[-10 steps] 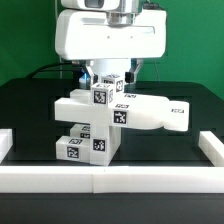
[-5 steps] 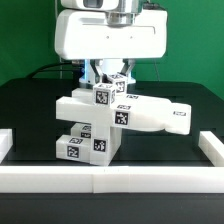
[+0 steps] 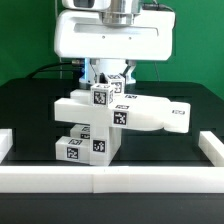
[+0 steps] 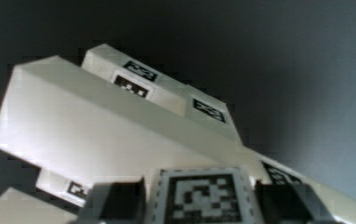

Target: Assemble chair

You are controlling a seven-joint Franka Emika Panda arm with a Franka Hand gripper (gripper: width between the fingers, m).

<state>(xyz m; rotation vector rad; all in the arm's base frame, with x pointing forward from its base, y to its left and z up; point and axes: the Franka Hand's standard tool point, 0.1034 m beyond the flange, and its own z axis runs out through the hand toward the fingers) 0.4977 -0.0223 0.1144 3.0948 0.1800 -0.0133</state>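
The partly built chair (image 3: 120,114) stands mid-table: a thick white slab lying across stacked tagged blocks (image 3: 85,143), with one end reaching toward the exterior view's right (image 3: 178,115). On top of it a small tagged block (image 3: 108,93) sticks up. My gripper (image 3: 110,78) hangs straight above and is shut on that block. In the wrist view the block's tag (image 4: 201,198) fills the space between my dark fingers (image 4: 120,198), which press on both its sides. Beyond it lie the slab's broad white face (image 4: 104,120) and a tagged bar (image 4: 166,85).
A long low white border rail (image 3: 110,178) runs along the table's front, with short side pieces at the exterior view's left (image 3: 5,142) and right (image 3: 212,146). The table top (image 3: 170,145) is black. A green wall stands behind the arm.
My fingers have drawn in from wide apart and now clamp the small tagged block. The chair assembly and the arm stay where they were.
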